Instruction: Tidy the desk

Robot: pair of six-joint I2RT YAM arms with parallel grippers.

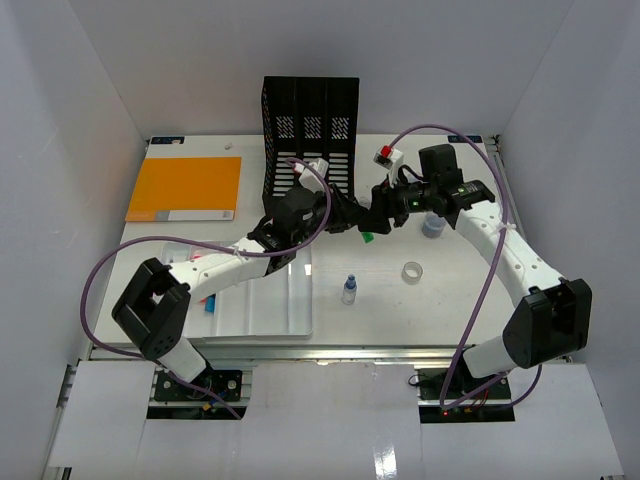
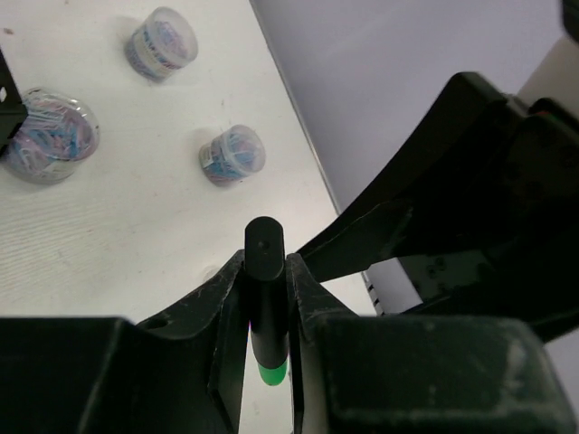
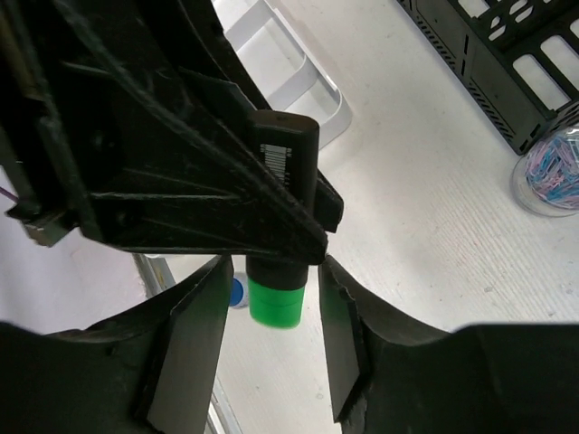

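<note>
Item: marker (image 3: 282, 181), a black cylindrical barrel with a printed barcode and a glossy green end.

Left wrist view: the left gripper (image 2: 267, 271) was pinching the barrel, with a matte black finger tight against either side.

Right wrist view only: the right gripper (image 3: 274, 271) stood spread, a gap showing between each finger and the green end. The ridged white tray (image 3: 289, 72) lay below.

Top view only: both arms met over the middle of the desk (image 1: 450, 310), a flat white top that took up most of the scene under everything. On it were:
- a black perforated file rack (image 1: 310, 120), at the far edge;
- an orange folder (image 1: 185, 188), far left;
- a small bottle (image 1: 348, 290) and a clear tape roll (image 1: 413, 271), nearer.

Left wrist view only: three clear round jars (image 2: 232, 154) of coloured paper clips, standing apart on the finely grained white surface.
</note>
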